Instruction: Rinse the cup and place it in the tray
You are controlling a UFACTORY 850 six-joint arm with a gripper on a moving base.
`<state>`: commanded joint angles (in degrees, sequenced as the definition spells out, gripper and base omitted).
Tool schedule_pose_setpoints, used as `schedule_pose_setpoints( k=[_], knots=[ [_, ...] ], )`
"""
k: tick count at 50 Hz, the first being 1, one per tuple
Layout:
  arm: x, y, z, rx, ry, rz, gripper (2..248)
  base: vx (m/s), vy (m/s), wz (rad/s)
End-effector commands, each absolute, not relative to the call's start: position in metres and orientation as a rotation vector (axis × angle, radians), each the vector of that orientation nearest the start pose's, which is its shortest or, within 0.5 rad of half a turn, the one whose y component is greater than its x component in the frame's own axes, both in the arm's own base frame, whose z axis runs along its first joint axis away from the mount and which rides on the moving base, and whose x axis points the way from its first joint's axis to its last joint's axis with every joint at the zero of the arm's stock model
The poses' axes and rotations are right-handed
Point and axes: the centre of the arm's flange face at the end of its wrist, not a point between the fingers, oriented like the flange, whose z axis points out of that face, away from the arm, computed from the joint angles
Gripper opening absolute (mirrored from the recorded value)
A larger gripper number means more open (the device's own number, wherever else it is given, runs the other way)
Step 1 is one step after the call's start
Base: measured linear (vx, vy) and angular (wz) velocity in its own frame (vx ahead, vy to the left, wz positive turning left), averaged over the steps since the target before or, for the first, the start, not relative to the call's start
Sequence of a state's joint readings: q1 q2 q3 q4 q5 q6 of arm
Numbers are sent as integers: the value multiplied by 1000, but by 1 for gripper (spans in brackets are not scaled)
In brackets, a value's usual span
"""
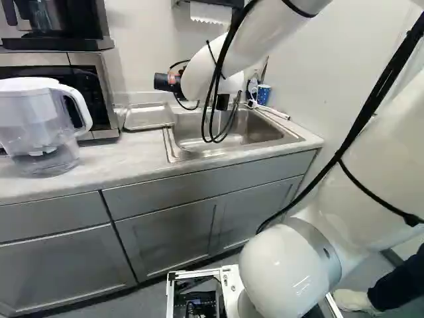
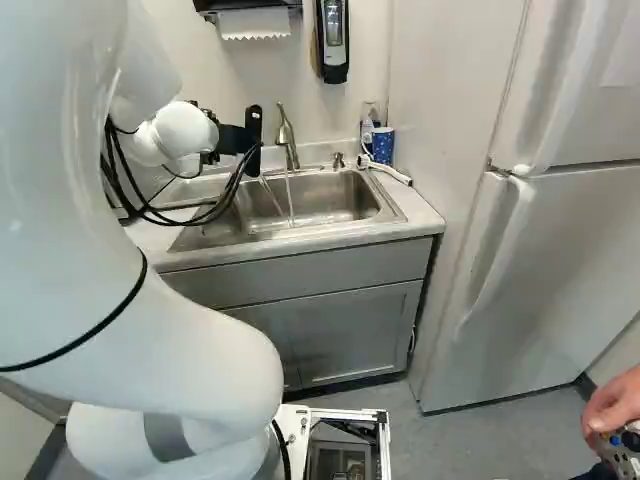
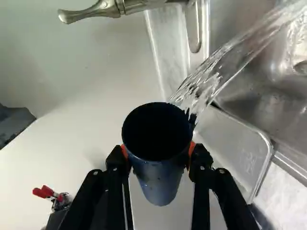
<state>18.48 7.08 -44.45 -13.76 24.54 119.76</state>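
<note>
The gripper (image 3: 159, 152) has its 2 fingers closed on opposite sides of the cup (image 3: 157, 175), likely to leave the mouth free for rinsing. The cup is held up near the sink (image 2: 335, 190), with water (image 3: 216, 72) streaming from its rim into the basin. The tap (image 2: 286, 135) is running, so rinsing seems underway. The tray (image 1: 149, 118) lies flat on the counter (image 1: 119, 159) beside the sink, handy for a short transfer.
</note>
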Motion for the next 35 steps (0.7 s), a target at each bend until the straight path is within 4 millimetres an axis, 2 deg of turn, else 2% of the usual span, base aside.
schedule_pose_setpoints(
  k=[35],
  knots=[
    [439,156,581,-1128,1449,-334,126,0,0,0]
  ],
)
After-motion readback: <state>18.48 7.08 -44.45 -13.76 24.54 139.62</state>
